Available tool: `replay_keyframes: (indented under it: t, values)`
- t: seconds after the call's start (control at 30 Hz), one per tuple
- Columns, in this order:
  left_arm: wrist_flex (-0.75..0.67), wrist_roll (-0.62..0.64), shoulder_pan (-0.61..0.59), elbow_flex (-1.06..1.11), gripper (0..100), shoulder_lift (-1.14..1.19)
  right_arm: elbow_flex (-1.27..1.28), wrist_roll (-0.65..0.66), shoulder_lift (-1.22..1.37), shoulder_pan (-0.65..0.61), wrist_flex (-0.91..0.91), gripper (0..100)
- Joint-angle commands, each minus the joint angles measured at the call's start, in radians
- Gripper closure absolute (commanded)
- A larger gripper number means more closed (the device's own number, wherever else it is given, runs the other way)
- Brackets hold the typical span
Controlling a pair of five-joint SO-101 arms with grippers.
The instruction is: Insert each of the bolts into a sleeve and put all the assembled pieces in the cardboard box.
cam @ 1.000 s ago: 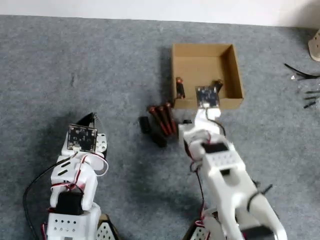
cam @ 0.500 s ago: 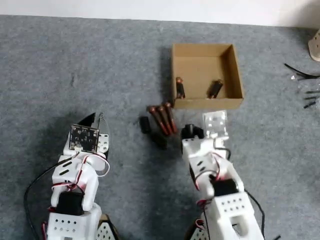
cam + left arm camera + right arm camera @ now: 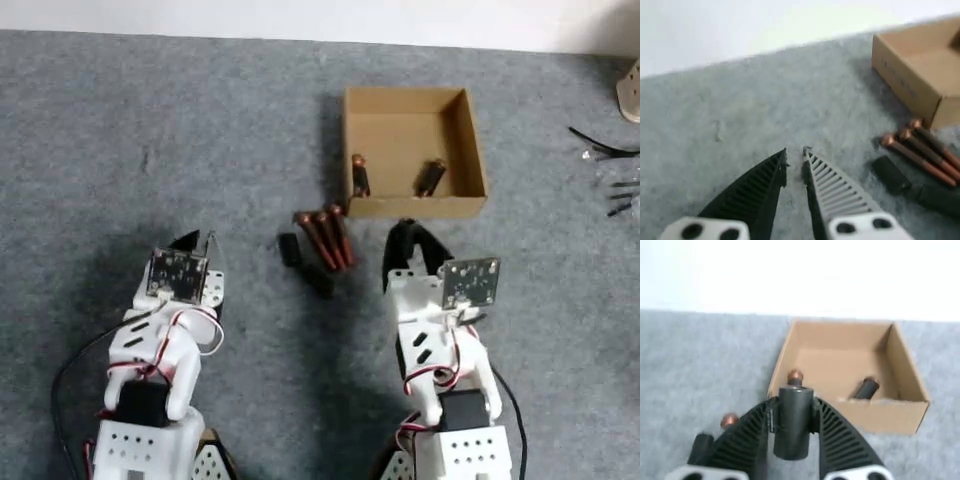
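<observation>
The cardboard box (image 3: 465, 130) stands at the back with two assembled pieces (image 3: 360, 176) (image 3: 431, 177) lying in it. Three copper-headed bolts (image 3: 323, 238) lie side by side in front of its left corner, with two loose black sleeves (image 3: 290, 248) (image 3: 320, 281) next to them. My right gripper (image 3: 405, 240) sits just in front of the box, shut on an upright black sleeve (image 3: 792, 420). My left gripper (image 3: 195, 242) hovers over bare carpet left of the bolts; the left wrist view shows a narrow gap at my left gripper (image 3: 795, 157) with nothing in it.
The table is covered in grey carpet. Black cable ties and small parts (image 3: 605, 165) lie at the far right edge. A white wall borders the back. Free carpet stretches to the left of the box and between the two arms.
My right arm has risen in front of the box, the black sleeve in its jaws. My left arm edged slightly right and nearer.
</observation>
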Motion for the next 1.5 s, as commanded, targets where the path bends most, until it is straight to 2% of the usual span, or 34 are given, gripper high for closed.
replay_keyframes:
  t: [0.0,0.1,0.2,0.3,0.5,0.63,0.73,0.83,0.97,1.1,1.23,1.47]
  values:
    - [-0.031,-0.005,0.025,-0.140,93,0.220,0.105,0.011,-0.062,0.012,0.045,99.4]
    - [-0.095,-0.002,0.048,-0.265,92,0.510,0.105,0.011,-0.081,0.012,0.073,99.4]
    - [-0.112,0.002,0.136,-0.420,92,0.822,0.105,0.012,-0.081,0.013,0.079,99.4]
    - [-0.112,0.115,0.222,-0.559,92,1.092,0.105,0.012,-0.081,0.013,0.079,99.4]
    - [-0.112,0.247,0.278,-0.832,92,1.412,0.104,0.012,-0.081,0.013,0.076,99.4]
    - [-0.112,0.407,0.272,-0.937,90,1.564,0.104,0.012,-0.085,0.013,0.076,99.4]
    - [-0.112,0.508,0.278,-0.998,81,1.667,0.104,0.012,-0.085,0.013,0.076,99.4]
    - [-0.112,0.522,0.302,-1.053,76,1.748,0.104,0.012,-0.088,0.013,0.076,99.4]
    - [-0.112,0.456,0.355,-1.096,77,1.811,0.104,0.012,-0.090,0.013,0.074,99.4]
    - [-0.114,0.450,0.337,-1.102,77,1.816,0.104,0.012,-0.090,0.013,0.074,99.4]
    - [-0.110,0.551,0.331,-1.102,77,1.816,0.104,0.012,-0.082,0.013,0.054,99.4]
    - [-0.110,0.568,0.334,-1.116,77,1.827,0.104,0.012,-0.082,0.013,0.051,99.4]
